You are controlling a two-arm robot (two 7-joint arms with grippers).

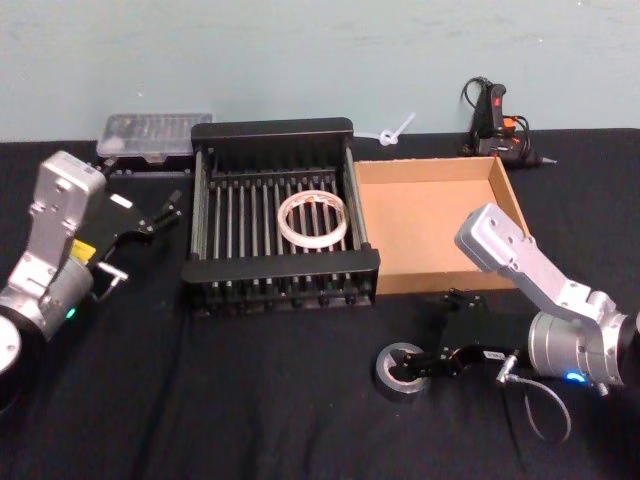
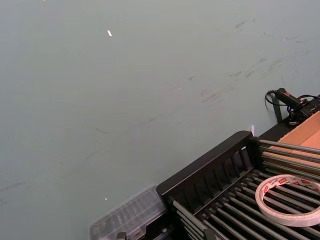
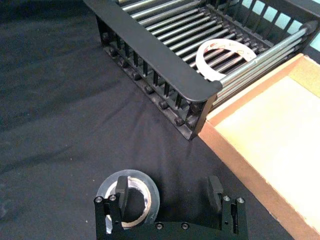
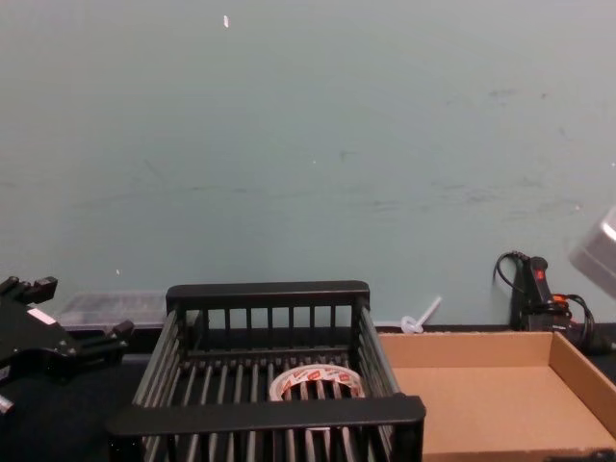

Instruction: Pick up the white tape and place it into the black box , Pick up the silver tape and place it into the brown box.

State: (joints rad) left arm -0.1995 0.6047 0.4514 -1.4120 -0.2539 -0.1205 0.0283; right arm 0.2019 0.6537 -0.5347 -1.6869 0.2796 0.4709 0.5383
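Closing in on the silver tape (image 1: 401,369) with the right tool (image 1: 432,364), low on the worktop (image 1: 250,400) at roughly five o'clock of the black box (image 1: 282,266). Sitting wide open, one finger (image 3: 121,188) dipping into the roll's centre hole, the other finger (image 3: 215,192) standing well clear of the rim on bare cloth, gripping nothing yet. Getting this step right probably means pinching the roll's wall between hole and outer edge, so shifting until the far finger comes just outside the ring before squeezing; closing from the present offset risks dragging the roll sideways instead of seizing it. Keeping the fingers low enough to catch the full width of the band, then lifting straight up before swinging toward the brown box (image 1: 430,225), lying at about twelve o'clock of the roll with its near wall to clear. Resting already on the slats inside the black box: the white tape (image 1: 313,221), so that half looks done. Hanging parked at nine o'clock of the black box, the left tool (image 1: 160,214), open and empty.
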